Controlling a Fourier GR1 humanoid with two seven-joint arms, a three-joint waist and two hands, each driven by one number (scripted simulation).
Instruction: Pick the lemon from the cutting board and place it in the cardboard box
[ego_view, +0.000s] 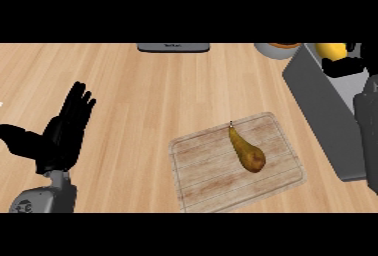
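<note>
A yellow lemon (330, 50) shows at the top right edge, with the black fingers of my right hand (345, 64) curled round it; most of that hand is cut off by the view's edge. My right grey forearm (321, 110) slants up along the right side. On the wooden cutting board (199, 180), right of centre, lies a brown-yellow pear (248, 151). My left hand (65, 131) rests open at the left, fingers up. The grey cardboard box is in view at the right.
A grey bowl (276, 51) with something orange in it stands at the top edge, left of the lemon. A flat grey appliance (173, 47) sits at the top centre. Bare wooden counter (148, 100) lies between the left hand and the board.
</note>
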